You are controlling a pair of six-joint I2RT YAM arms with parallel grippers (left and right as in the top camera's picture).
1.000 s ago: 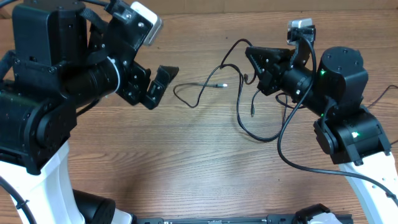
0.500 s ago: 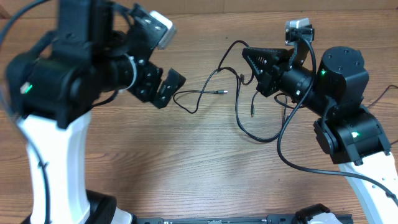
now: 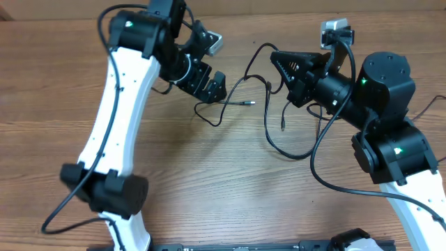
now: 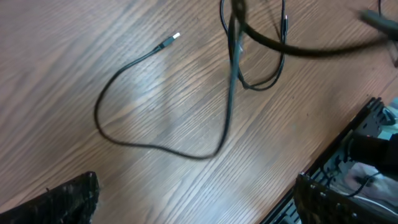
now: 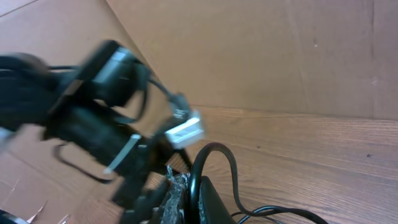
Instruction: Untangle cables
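Left arm [image 3: 118, 111] and right arm [image 3: 412, 202]: white links, chunky black joints. The right gripper [image 3: 277, 60] is a black wedge; small green lights [image 3: 362, 81] glow.

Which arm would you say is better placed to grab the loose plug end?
Left, probably: the left gripper hangs open near the plug end, while the right gripper is shut on the cables.

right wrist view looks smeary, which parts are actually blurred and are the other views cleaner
Right wrist: the left arm is motion-smeared, the brown backdrop sharp. Left wrist: the cable loop on the table is crisp, the strands near the top blur. Overhead: sharp except for the left arm's blurred elbow, and evenly lit.
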